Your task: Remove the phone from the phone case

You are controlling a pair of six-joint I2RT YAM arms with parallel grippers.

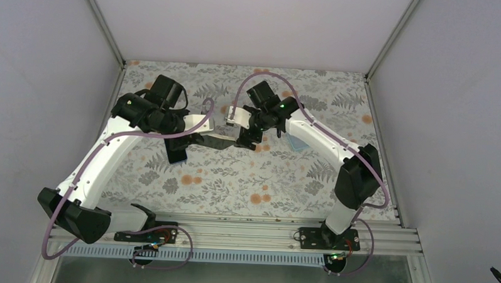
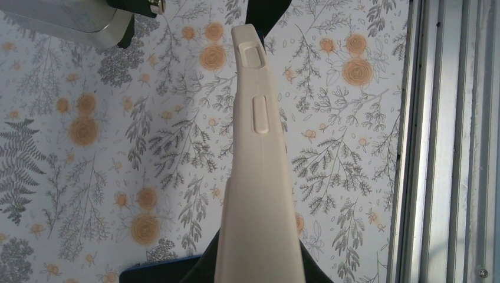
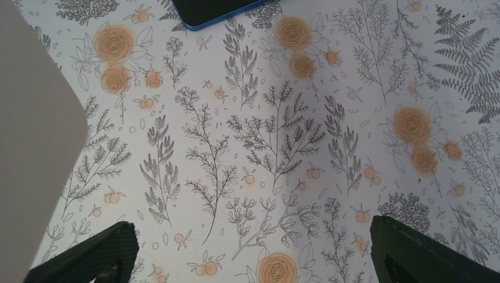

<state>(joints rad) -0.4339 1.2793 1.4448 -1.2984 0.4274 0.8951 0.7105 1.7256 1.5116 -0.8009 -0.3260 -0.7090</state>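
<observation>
The cream phone case (image 2: pixel 259 177) is held edge-on in my left gripper (image 2: pixel 256 262), which is shut on its lower end and keeps it above the table. In the top view the case (image 1: pixel 221 141) looks dark and juts right from the left gripper (image 1: pixel 204 138). The phone (image 1: pixel 175 151) is still in the case. Another object, dark with a blue rim, lies flat on the table below the left gripper, apart from the case. It also shows in the left wrist view (image 2: pixel 153 274) and the right wrist view (image 3: pixel 212 10). My right gripper (image 3: pixel 253 253) is open and empty, just right of the case's free end (image 3: pixel 29 147).
The table carries a floral cloth (image 1: pixel 265 180). A small blue object (image 1: pixel 295 143) lies under the right forearm. An aluminium rail (image 1: pixel 245 232) runs along the near edge, and white walls close the other sides.
</observation>
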